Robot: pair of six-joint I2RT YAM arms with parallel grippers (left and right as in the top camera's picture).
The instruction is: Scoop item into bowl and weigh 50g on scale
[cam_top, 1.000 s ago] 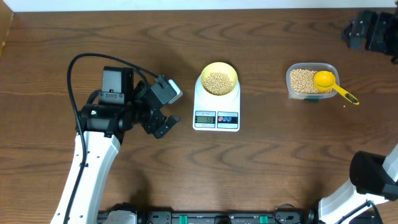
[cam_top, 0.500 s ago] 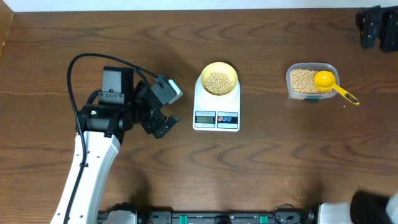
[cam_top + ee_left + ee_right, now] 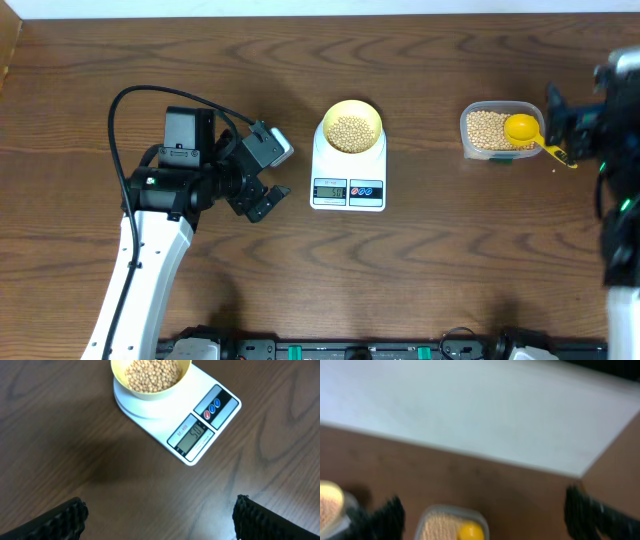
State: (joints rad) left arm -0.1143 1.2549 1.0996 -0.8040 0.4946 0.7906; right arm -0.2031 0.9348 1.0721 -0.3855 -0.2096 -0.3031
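Pale-yellow bowl [image 3: 352,108] of tan beans [image 3: 350,131] sits on white scale [image 3: 348,185], mid-bench [image 3: 430,270] | left tool [image 3: 275,175]: spread wide, empty, just left of scale | right tool [image 3: 562,125]: spread wide, empty, beside clear tub [image 3: 475,110] holding more beans and yellow scoop [image 3: 522,128]

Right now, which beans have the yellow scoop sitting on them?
The beans in the clear tub on the right: the yellow scoop lies across that tub. The other beans sit in the yellow bowl on the white scale, with no scoop.
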